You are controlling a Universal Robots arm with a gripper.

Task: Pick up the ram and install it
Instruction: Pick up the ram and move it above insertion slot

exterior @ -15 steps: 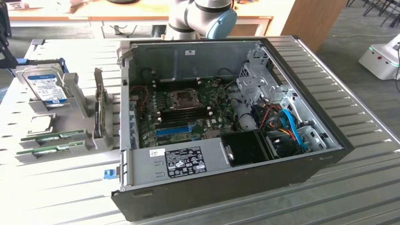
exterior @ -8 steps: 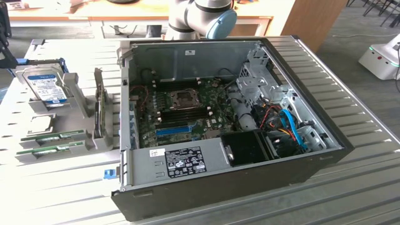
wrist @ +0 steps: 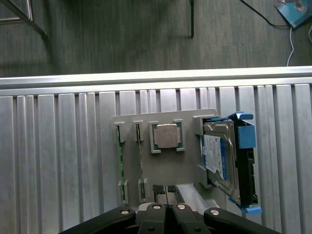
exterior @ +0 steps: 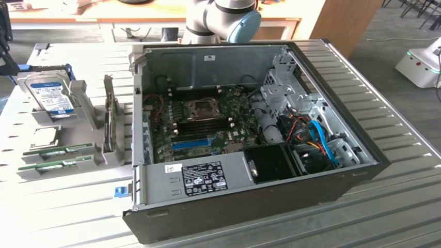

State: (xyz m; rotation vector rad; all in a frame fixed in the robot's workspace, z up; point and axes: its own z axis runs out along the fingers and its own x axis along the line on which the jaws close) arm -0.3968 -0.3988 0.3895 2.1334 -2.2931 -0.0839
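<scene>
**Closed, empty tool [wrist: 165, 195] hangs above the grey holder [wrist: 190, 163] on the counter [wrist: 58, 161].**
The ram [wrist: 140, 161] stands on edge in its slots just ahead of the tool's tips, with a second stick [wrist: 119, 165] beside it, farther off. It is likely light, stiff and thin, with fragile chips and contacts, so it is best pinched across its flat faces at mid-length on the upper edge and lifted straight.

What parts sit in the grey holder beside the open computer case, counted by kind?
Thin green ram sticks with dark chips: 2
Square silver processor chip: 1
Silver hard drive with a blue-and-white label: 1
Upright grey expansion card: 1
Total: 5
</scene>
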